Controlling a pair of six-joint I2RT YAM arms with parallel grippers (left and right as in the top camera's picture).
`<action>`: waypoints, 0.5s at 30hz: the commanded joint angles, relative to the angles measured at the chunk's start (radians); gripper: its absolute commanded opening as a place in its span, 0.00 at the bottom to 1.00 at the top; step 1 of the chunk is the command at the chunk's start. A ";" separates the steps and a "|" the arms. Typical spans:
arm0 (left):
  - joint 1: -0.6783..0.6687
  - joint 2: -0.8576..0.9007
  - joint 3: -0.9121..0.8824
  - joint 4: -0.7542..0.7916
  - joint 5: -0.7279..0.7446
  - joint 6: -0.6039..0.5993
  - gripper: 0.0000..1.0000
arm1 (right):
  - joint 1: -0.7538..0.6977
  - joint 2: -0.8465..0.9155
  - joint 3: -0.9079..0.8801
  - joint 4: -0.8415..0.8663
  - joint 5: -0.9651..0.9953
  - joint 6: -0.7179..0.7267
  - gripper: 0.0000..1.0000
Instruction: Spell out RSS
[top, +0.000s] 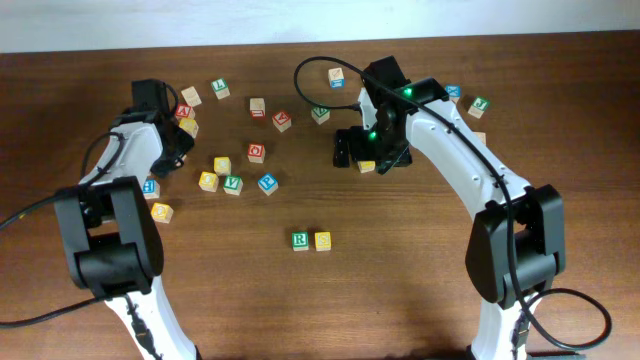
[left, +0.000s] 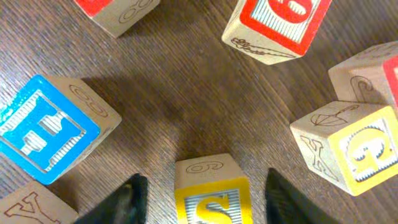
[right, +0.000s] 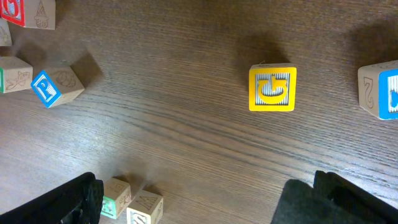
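So our left gripper (left: 205, 179) has its jaws spread, with the yellow S cube (left: 211, 202) sitting right between them. There's a sliver of bare table (left: 186, 93) showing on each side, so we'd say it's straddling the cube but not pinching it yet. That lineup makes sense to us: a finger down either flat side means a squeeze should grab it square. The neighbours are fairly near, a yellow G cube (left: 357, 152) on one side and a blue cube (left: 43, 130) on the other, but neither is inside the jaws.

Our right gripper (right: 193, 202) is wide open too, with two cubes showing between its fingers, near the left one. A stray yellow cube (right: 272, 88) lies well ahead of it, but we can't read its letter for sure.

From overhead, the green R cube (top: 300, 240) and a placed yellow cube (top: 322, 240) sit side by side mid-table, well apart from both arms. We reckon that's R and the first S down, so the left arm's S cube is the last one to carry over
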 joint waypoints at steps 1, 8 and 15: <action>-0.004 0.011 0.010 0.002 -0.017 -0.002 0.38 | -0.006 -0.010 0.011 0.000 -0.009 -0.003 0.98; -0.004 0.011 0.010 -0.029 -0.013 -0.002 0.39 | -0.006 -0.010 0.011 0.000 -0.009 -0.003 0.98; -0.003 0.011 0.010 -0.022 -0.018 0.005 0.31 | -0.006 -0.010 0.011 0.000 -0.009 -0.003 0.98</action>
